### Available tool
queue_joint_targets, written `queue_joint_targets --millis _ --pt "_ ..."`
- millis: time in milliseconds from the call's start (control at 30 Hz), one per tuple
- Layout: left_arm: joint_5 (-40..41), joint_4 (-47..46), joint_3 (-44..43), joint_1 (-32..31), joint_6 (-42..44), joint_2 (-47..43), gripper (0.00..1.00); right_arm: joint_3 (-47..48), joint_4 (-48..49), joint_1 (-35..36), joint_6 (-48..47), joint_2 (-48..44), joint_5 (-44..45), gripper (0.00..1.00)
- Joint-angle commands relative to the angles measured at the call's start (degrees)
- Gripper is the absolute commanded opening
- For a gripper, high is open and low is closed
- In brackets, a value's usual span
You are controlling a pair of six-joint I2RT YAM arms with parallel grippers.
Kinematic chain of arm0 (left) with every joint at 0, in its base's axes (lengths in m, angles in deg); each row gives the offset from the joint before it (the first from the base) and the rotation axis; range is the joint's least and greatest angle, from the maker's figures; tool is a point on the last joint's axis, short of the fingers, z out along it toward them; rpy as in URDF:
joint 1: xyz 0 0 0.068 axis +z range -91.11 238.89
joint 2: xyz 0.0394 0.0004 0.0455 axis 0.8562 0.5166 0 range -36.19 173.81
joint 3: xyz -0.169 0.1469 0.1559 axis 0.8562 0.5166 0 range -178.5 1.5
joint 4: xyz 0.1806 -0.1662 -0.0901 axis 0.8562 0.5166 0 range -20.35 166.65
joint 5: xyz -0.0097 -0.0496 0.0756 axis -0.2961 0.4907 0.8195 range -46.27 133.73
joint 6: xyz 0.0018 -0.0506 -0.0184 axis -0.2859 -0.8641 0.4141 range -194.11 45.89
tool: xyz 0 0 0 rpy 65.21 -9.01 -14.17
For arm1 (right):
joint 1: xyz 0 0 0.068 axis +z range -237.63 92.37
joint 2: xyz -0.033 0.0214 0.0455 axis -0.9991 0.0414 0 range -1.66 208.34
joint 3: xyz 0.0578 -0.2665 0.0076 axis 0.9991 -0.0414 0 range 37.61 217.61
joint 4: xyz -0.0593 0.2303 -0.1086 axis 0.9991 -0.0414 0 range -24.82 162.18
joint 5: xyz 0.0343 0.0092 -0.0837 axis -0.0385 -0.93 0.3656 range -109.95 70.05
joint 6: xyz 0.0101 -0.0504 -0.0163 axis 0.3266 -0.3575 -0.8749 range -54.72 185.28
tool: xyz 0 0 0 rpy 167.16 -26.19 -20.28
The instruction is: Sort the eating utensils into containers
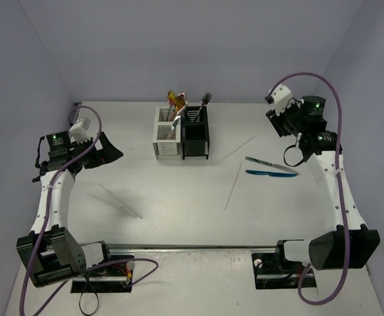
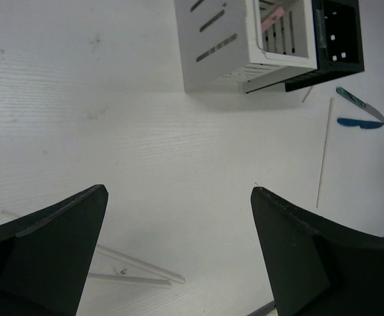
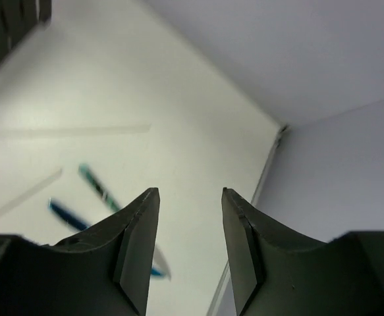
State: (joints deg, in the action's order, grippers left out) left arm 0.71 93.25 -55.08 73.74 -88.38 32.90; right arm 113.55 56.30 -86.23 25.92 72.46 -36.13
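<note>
Right gripper [image 3: 189, 192]: jaws partly spread, nothing between them. It hangs at the upper right of the top view, well above the table [image 1: 178, 227]. The wrist view is blurred, so I cannot read fine alignment from it.

Left gripper [image 2: 178, 191]: jaws spread wide, empty, at the left edge of the top view.

Containers: white container [image 1: 167, 139] and black container [image 1: 195, 139] stand joined at upper centre. Sorted utensils [image 1: 172, 100] stand in them.

Loose on the table:
- teal knife [image 1: 271, 164] and blue knife [image 1: 269, 174], close together at the right
- upper stick [image 1: 239, 147] and lower stick [image 1: 233, 185], right of centre
- clear utensils [image 1: 116, 201], lower left

Judged step: the right arm goes for the teal knife, the piece nearest it.

Method notes:
- Set the fingers across the knife's narrow width.
- Approach from the side away from the blue knife, so only one is pinched.
- The knife lies flat and thin, so the fingertips must reach the tabletop before closing.
- Risk: the far finger nudges or drags the blue knife.
</note>
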Motion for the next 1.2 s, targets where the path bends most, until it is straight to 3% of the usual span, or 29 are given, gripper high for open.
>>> queue_joint_targets --millis 0,200,533,867,1167 --pt "-7.9 -3.2 -3.45 -1.3 6.29 -1.37 0.9 1.7 -19.59 -2.91 -18.9 9.28 -7.44 0.39" --pt "-8.53 -3.34 -2.86 -2.97 8.29 -2.77 0.9 6.78 -24.01 -4.47 -22.16 21.78 -6.94 0.26" --pt "-7.52 -1.91 -2.38 -3.84 10.0 -1.79 0.9 12.56 -26.38 -4.64 -27.51 37.71 -3.68 0.28" --pt "-6.88 -1.89 -3.23 -4.12 9.88 0.04 0.9 15.46 -27.14 -4.73 -31.44 44.8 -4.14 0.28" --pt "-5.28 -1.83 -4.22 -4.12 9.29 1.62 0.9 12.24 -27.96 -4.31 -36.25 46.06 -3.66 0.28"
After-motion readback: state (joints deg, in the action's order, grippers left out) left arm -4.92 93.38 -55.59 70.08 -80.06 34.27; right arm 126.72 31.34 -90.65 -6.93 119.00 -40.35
